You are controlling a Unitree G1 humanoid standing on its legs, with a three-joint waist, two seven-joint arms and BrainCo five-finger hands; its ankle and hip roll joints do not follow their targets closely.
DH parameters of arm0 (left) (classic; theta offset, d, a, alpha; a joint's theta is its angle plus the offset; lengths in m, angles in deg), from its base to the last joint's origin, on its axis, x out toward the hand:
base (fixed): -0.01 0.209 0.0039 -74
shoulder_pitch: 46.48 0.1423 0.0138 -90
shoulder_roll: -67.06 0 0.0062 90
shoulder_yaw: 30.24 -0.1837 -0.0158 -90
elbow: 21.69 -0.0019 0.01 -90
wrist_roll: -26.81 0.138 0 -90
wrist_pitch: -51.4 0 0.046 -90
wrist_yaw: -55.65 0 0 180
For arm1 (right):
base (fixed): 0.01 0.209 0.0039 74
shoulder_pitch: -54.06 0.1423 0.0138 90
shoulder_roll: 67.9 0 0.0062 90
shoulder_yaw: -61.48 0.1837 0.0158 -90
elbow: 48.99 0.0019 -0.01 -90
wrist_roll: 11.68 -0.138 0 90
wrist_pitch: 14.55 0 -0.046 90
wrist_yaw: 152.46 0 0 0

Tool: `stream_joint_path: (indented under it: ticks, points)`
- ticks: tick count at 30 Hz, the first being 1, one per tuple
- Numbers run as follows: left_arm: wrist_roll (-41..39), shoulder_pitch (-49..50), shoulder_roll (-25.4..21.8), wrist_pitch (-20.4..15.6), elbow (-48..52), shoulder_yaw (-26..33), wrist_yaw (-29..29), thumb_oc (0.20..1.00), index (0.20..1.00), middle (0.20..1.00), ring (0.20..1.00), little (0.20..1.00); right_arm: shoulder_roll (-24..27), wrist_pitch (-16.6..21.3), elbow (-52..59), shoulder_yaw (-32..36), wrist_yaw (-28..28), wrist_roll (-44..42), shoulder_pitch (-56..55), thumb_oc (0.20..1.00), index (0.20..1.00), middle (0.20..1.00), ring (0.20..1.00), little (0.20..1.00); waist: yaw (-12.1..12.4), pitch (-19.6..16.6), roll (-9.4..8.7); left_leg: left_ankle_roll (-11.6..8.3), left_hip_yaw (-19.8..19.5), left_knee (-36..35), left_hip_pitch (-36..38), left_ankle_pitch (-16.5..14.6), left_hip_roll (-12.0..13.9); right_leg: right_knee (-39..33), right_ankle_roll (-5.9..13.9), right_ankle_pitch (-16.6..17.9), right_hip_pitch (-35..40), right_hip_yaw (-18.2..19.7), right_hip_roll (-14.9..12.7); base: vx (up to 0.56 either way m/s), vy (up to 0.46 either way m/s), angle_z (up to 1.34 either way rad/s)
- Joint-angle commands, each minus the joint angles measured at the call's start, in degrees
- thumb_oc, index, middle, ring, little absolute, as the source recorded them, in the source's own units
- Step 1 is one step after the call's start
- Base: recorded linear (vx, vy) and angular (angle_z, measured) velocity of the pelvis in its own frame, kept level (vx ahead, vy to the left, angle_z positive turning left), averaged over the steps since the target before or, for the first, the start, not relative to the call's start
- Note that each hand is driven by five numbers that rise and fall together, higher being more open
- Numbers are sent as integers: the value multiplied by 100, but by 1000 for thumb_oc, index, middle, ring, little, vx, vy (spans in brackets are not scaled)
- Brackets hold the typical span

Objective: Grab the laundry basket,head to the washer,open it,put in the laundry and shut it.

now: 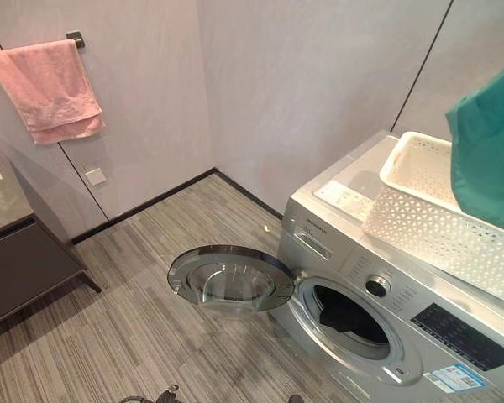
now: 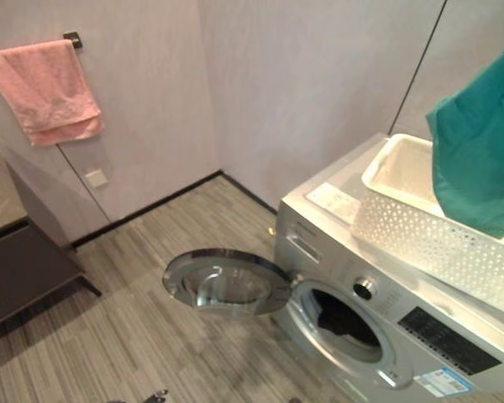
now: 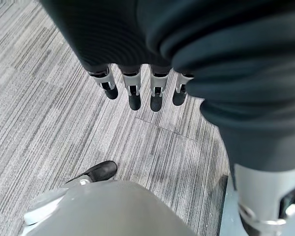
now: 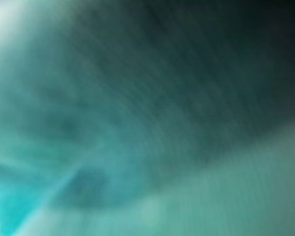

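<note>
White perforated plastic laundry basket [image 1: 428, 220] sits on top of silver front-load washer [image 1: 353, 277]. Round glass door [image 1: 231, 281] swung wide open; dark clothing [image 1: 351, 317] lies inside drum. Teal cloth [image 1: 490, 151], soft and draped, hangs over basket's far end. Left hand [image 3: 137, 88] over striped grey floor [image 1: 126, 319], fingers straight, released. Right hand's state: cannot tell, teal fabric covers its view. Pink towel [image 1: 52, 88] on wall bar.

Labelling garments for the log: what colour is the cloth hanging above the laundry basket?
Teal green, plain. The cloth shows best in the right eye view, over the white laundry basket.
</note>
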Motion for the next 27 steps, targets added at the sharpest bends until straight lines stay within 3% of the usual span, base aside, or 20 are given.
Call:
stream_joint_path:
  ticks: [1, 21, 27]
  points:
    - [209, -300, -191, -54, -452, -186, -148, 1000, 1000, 1000, 1000, 1000, 164, 182, 438, 401, -466, 276, 215, 200, 200, 200, 200, 200, 155, -102, -541, 215, -44, 585, 53, -811, -31, 826, 310, -639, -253, -95, -452, -13, 42, -2]
    - [335, -422, -83, -57, -555, -146, -247, 1000, 1000, 1000, 1000, 1000, 425, 410, 1973, 801, -859, 286, 491, 200, 200, 200, 200, 200, -30, -183, -607, 416, 85, 831, 112, -1001, -356, 971, 426, -467, -308, 126, -647, -18, 49, -4]
    - [350, -526, -60, -78, -572, -178, -251, 1000, 1000, 1000, 1000, 1000, 613, 439, 2439, 967, -923, 240, 566, 200, 200, 200, 200, 200, -163, -138, -624, 569, 219, 968, 169, -1174, -600, 1070, 563, -244, -395, 305, -813, -50, 138, -15]
